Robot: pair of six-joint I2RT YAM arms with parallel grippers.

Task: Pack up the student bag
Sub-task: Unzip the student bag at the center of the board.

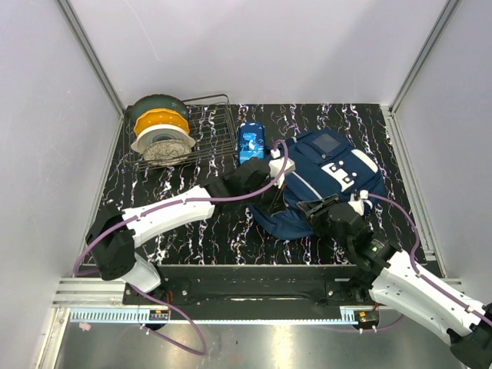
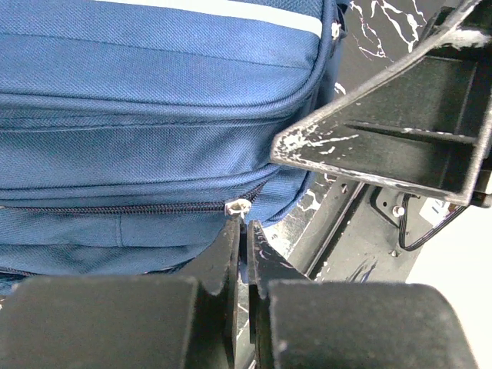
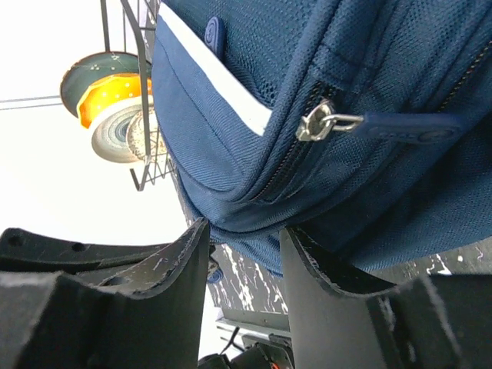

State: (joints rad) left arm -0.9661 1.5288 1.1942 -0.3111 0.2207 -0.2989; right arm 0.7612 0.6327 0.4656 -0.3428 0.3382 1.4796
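- Okay, black white-veined marble-look tabletop [image 1: 215,238]: carries everything, both arms reach in from 6 o'clock.
- Large navy blue fabric backpack with white stripes and patches [image 1: 323,165]: lies flat, front pockets up, at 3 o'clock of table centre. It's within reach of both arms, probably so one can steady it while the other works the zip.
- Grey wire dish rack [image 1: 211,127]: at 10 o'clock, well apart from the backpack, holding the dishes on edge.
- Stack of green, orange and white round dishes [image 1: 160,127]: leaning in the rack's 9 o'clock end, not involved now.
- Left gripper [image 2: 243,227]: at the backpack's 9 o'clock edge with its jaws pinched fully together. Can't tell whether a pull tab is caught between them.
- Right gripper [image 3: 244,238]: at the backpack's 6 o'clock edge, jaws apart. The bottom seam sits just at the gap and nothing looks clamped. It's likely placed to brace or grab the fabric.
- Small glossy blue pencil case [image 1: 250,143]: at 12 o'clock, between rack and backpack, just beside the backpack. Likely the item to pack, not yet picked up.
- Small silver zip slider [image 2: 239,206]: right at the left jaw tips, with the teeth at its 9 o'clock meshed. Judging by that, unzipping is the step in hand.
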